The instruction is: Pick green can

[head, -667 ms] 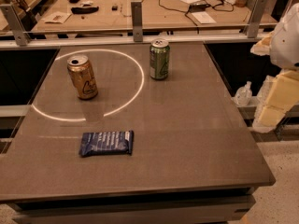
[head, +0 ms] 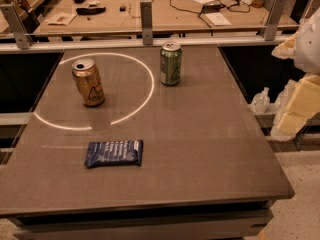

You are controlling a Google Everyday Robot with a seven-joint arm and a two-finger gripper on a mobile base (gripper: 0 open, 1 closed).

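Although a short moment has gone by, almost nothing is seen to have changed in the camera view. The green can (head: 170,65) is stood upright on the same spot on the table (head: 210,149). The gripper (head: 300,106) is held in nearly the same place, out past the table's right edge. From this it is judged that the reach has hardly been started and the can has not yet been touched.

The green can is found well apart from the gripper, off to its left and a little farther back. The gold can (head: 88,83) is stood farther left again, inside a white ring of light (head: 152,86). A blue packet (head: 114,153) is laid flat to the gripper's left, nearer the front.

The gripper is cut off at the right edge of the view, so only pale blocks are shown. It is wide apart. A small clear thing (head: 260,101) just beside the gripper, lower than the table top, cannot be made out. The green can's far side is hidden
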